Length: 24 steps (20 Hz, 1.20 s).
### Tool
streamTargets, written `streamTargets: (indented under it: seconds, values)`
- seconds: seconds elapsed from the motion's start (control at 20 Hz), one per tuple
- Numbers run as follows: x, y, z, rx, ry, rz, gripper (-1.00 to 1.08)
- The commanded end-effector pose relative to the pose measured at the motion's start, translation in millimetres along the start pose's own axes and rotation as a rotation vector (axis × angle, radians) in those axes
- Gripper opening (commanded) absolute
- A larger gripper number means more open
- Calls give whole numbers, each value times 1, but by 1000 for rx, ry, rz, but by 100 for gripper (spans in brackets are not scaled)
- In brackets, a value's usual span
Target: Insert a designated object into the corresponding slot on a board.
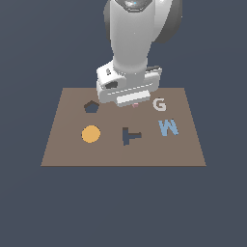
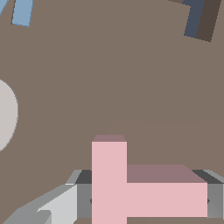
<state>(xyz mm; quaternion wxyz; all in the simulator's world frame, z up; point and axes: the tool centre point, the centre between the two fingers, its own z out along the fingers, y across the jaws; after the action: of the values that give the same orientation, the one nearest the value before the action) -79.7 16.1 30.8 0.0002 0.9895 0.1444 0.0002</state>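
We have the small pale pink flat T-shaped piece (image 2: 131,192) clamped in our end effector (image 1: 135,103), at the flat brown board's (image 1: 62,144) twelve o'clock edge. The dark T-shaped cut-out (image 1: 130,136) at its centre sits empty, so carrying, aligning and inserting remain.

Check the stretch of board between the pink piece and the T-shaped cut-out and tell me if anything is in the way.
Nothing visible is. The pink piece sits between the gripper fingers near the board's far edge. The T-shaped cut-out lies nearer the camera, with bare board between. The G, W, orange disc and pentagon cut-out lie off to the sides.
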Motion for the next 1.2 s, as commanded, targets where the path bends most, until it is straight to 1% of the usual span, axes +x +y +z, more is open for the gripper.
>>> streamTargets:
  seconds: [0.0,0.35,0.6,0.9,1.15]
  values:
    - [0,-1,1,0,0,-1,-100]
    - [0,0,0,0,1,-6,-100]
    - [0,3,0,0,1,-43,-100]
    - [0,9,-1,0,1,-131,-100]
    - [0,17,-1,0,1,-242,-100]
